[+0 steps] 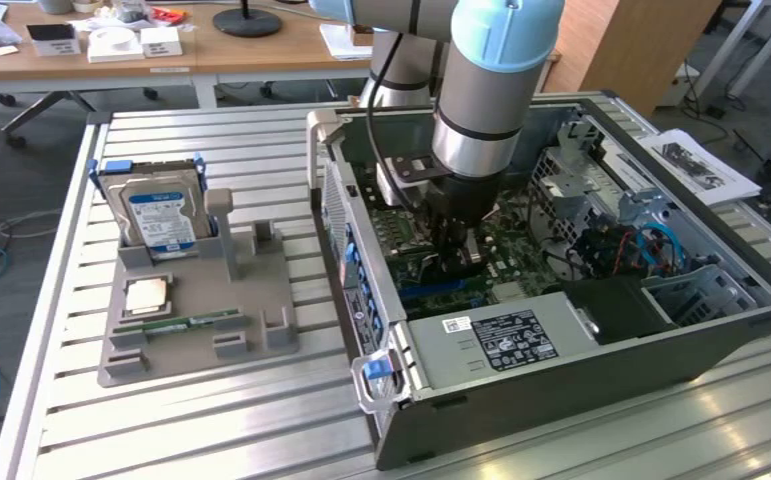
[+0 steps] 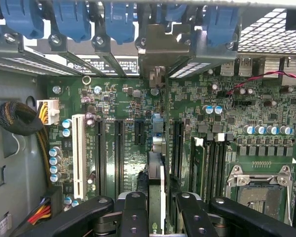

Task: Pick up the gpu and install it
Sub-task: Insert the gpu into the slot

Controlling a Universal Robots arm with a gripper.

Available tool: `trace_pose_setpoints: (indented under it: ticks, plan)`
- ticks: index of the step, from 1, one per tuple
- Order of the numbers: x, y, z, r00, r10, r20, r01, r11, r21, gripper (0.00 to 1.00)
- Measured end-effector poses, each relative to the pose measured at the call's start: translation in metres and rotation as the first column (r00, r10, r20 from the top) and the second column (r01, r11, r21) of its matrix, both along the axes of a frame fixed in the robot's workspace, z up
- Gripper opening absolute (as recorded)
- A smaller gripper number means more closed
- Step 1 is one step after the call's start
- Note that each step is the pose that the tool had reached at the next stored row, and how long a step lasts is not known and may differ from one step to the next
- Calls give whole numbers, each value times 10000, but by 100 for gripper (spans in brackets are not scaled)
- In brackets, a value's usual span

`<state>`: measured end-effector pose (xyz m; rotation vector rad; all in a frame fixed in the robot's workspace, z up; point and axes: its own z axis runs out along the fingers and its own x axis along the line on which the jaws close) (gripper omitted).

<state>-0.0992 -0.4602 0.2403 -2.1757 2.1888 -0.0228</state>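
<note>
The gpu [image 2: 156, 177] stands on edge between my fingers [image 2: 134, 213], seen as a thin card running toward the case's rear slot openings. Its silvery end bracket [image 2: 157, 74] sits against those openings, beneath the blue clips [image 2: 119, 19]. My gripper [image 2: 158, 219] is opening around the card, low over the motherboard's black expansion slots [image 2: 119, 153]. In the exterior view my gripper [image 1: 455, 255] reaches down inside the open computer case [image 1: 705, 340], above the green motherboard [image 1: 519, 250]. From that side the gripper hides most of the card.
A grey holder [image 1: 265, 300] on the exterior view's left carries a hard drive [image 1: 158, 215], a square chip [image 1: 145, 297] and a green memory stick [image 1: 178, 325]. Inside the case are a power supply [image 1: 505, 340], a white slot [image 2: 79, 153], a processor socket [image 2: 259, 190] and cable bundles [image 2: 17, 118].
</note>
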Motion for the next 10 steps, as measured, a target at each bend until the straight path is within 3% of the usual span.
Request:
trace_pose_setpoints:
  ticks: [10]
  plan:
    - [-1, 0, 0, 9999, -147, 0, 147, 9999, 0, 27]
